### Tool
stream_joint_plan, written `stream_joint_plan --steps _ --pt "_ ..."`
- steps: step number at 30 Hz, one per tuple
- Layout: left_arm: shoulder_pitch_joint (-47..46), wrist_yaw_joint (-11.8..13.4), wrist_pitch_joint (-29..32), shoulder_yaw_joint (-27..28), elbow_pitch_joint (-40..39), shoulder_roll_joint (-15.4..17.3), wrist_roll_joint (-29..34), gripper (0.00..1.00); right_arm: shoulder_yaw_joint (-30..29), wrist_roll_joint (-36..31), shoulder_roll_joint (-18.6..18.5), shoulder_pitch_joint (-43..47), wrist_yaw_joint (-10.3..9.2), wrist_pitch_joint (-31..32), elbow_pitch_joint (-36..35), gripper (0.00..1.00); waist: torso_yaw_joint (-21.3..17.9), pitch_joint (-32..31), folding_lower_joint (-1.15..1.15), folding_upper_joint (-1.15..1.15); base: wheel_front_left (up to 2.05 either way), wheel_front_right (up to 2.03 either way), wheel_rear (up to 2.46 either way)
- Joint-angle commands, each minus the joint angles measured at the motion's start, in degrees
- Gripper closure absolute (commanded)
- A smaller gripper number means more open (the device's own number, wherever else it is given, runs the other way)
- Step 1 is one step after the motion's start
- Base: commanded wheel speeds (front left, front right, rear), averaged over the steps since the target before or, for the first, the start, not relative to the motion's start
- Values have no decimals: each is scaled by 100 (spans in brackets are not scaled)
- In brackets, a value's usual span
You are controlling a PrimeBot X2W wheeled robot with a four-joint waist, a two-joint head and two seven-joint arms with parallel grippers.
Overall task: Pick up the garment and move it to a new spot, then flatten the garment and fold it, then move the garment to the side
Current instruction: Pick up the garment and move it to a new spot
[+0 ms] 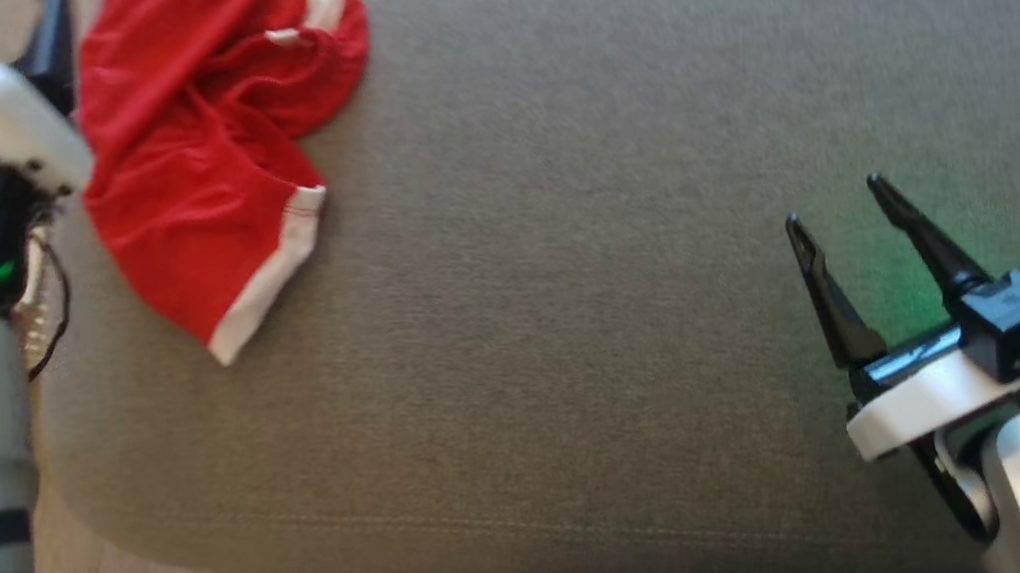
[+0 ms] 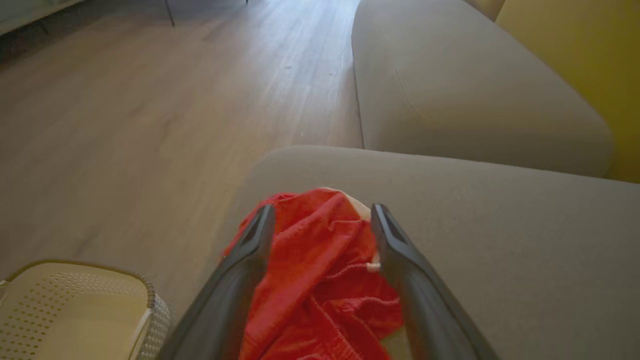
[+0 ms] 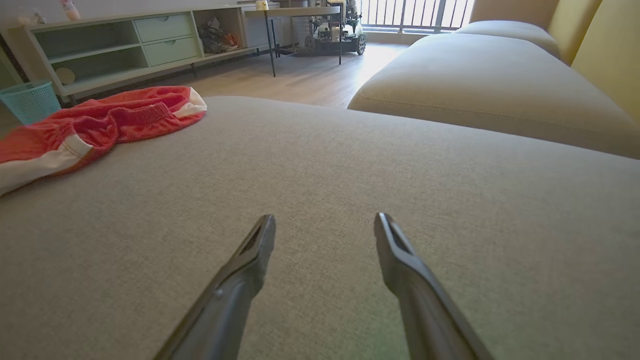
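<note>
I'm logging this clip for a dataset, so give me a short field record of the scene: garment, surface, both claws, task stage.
garment: red with white trim, crumpled, near the cushion's left edge
cushion: grey, bare apart from the garment
left claw: open, over the garment, not closed on it
right claw: open, empty, over bare cushion, apart from the garment
stage: garment not yet picked up
</note>
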Motion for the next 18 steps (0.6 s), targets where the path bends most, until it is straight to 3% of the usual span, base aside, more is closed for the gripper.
stream_joint_plan --steps 1,7,18 --pt "-288 -31 203 -46 55 377 -99 0 154 -49 -50 -150 -2 -37 -215 0 -281 427 0 0 0 0 0" --pt "-682 -33 923 -765 1145 555 -583 0 107 -139 -56 -404 -2 -37 -270 0 -556 742 0 0 0 0 0" --pt "-874 -33 1050 -1372 1931 668 -1226 0 55 -160 -58 -506 -2 -37 -391 0 -794 1050 0 0 0 0 0"
